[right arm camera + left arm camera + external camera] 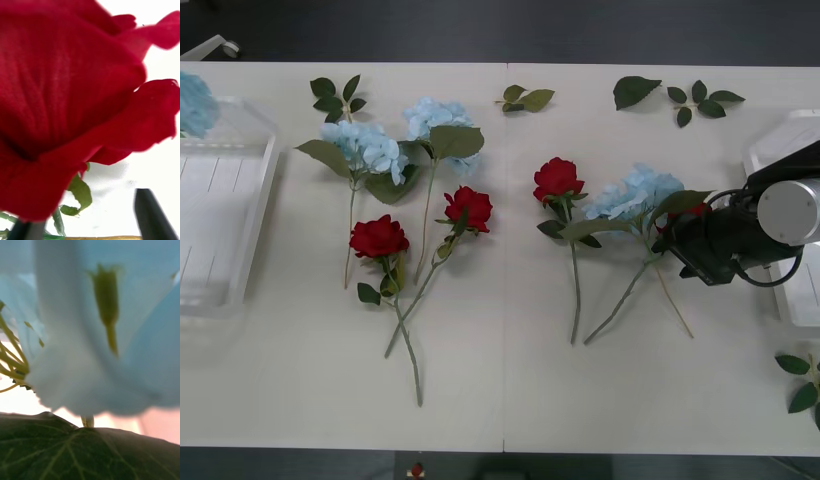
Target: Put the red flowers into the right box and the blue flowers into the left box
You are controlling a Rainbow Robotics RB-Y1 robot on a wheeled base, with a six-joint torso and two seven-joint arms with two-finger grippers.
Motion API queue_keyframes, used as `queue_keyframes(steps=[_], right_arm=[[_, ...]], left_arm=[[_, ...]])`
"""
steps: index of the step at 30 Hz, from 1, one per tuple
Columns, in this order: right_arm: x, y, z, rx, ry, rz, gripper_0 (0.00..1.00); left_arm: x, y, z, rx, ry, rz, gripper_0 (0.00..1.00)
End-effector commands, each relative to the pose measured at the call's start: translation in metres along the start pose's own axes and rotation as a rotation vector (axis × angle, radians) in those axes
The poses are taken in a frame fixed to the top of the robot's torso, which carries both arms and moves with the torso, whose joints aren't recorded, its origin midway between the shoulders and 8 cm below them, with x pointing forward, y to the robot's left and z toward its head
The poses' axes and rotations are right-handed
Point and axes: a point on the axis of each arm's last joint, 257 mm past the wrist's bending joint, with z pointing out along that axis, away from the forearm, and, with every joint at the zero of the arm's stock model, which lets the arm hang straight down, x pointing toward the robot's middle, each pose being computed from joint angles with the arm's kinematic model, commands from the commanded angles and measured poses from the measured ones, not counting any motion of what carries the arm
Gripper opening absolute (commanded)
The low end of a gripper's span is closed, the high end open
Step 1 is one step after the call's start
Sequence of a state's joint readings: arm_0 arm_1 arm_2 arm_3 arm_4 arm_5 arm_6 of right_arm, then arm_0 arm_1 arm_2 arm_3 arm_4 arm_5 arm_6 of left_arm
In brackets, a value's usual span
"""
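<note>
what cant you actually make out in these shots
- Right claw, front view: its arm and blue flower leaves cover the fingers and most of a red rose.
- Right box: arm and picture edge hide most of it.
- Left wrist view: a blurred blue flower blocks the left claw.
- Left box: contents unclear.
</note>
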State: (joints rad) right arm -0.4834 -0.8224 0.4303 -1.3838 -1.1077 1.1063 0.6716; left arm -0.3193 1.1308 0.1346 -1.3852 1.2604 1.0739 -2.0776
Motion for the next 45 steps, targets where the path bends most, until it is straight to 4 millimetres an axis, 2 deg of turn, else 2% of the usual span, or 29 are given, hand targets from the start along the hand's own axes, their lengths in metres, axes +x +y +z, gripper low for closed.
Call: queue_keyframes(steps=[1,5,7,12,15,19,23,25,26,28,29,30,32,34,36,37,40,41,45], right_arm=[[-0.008,0.021,-0.005,-0.021,-0.025,-0.066,0.0],[-0.009,0.022,-0.004,-0.019,-0.03,-0.072,0.0],[-0.01,0.023,-0.004,-0.019,-0.035,-0.074,0.0],[-0.014,0.026,-0.004,-0.029,-0.052,-0.077,0.0],[-0.017,0.029,-0.004,-0.041,-0.067,-0.085,0.0],[-0.041,0.043,-0.018,-0.068,-0.13,-0.131,0.0],[-0.088,0.058,-0.056,-0.057,-0.252,-0.342,0.0],[-0.11,0.059,-0.075,-0.021,-0.309,-0.438,0.0],[-0.123,0.058,-0.088,0.011,-0.34,-0.505,0.0],[-0.143,0.053,-0.106,0.07,-0.389,-0.596,0.0],[-0.157,0.05,-0.119,0.115,-0.422,-0.662,0.0],[-0.168,0.044,-0.13,0.167,-0.447,-0.719,0.0],[-0.185,0.03,-0.147,0.266,-0.474,-0.801,0.0],[-0.189,0.024,-0.151,0.3,-0.476,-0.825,0.0],[-0.209,-0.003,-0.172,0.458,-0.488,-0.932,0.0],[-0.213,-0.009,-0.178,0.49,-0.492,-0.953,0.0],[-0.226,-0.05,-0.199,0.644,-0.464,-0.993,0.0],[-0.228,-0.058,-0.202,0.67,-0.458,-0.992,0.0],[-0.232,-0.108,-0.232,0.851,-0.376,-0.982,0.0]], left_arm=[[-0.003,0.06,-0.032,-0.105,0.002,-0.095,0.0],[0.009,0.099,-0.04,-0.195,-0.001,-0.134,0.0],[0.024,0.115,-0.036,-0.242,0.005,-0.157,0.0],[0.053,0.135,-0.026,-0.304,0.029,-0.185,0.0],[0.067,0.139,-0.023,-0.313,0.05,-0.21,0.0],[0.071,0.135,-0.007,-0.326,0.055,-0.184,0.0],[0.076,0.127,0.005,-0.32,0.056,-0.184,0.0],[0.076,0.126,0.006,-0.315,0.055,-0.189,0.0],[0.076,0.125,0.006,-0.314,0.054,-0.19,0.03],[0.076,0.124,0.007,-0.309,0.053,-0.194,0.19],[0.076,0.122,0.008,-0.303,0.055,-0.194,0.32],[0.077,0.12,0.009,-0.295,0.059,-0.199,0.4],[0.078,0.114,0.01,-0.276,0.071,-0.205,0.52],[0.078,0.111,0.01,-0.267,0.073,-0.209,0.56],[0.073,0.095,0.012,-0.2,0.067,-0.253,0.68],[0.071,0.09,0.011,-0.181,0.068,-0.258,0.7],[0.055,0.063,0.01,-0.082,0.053,-0.28,0.76],[0.052,0.058,0.009,-0.067,0.05,-0.279,0.77],[0.021,0.021,0.004,0.046,0.011,-0.255,0.81]])
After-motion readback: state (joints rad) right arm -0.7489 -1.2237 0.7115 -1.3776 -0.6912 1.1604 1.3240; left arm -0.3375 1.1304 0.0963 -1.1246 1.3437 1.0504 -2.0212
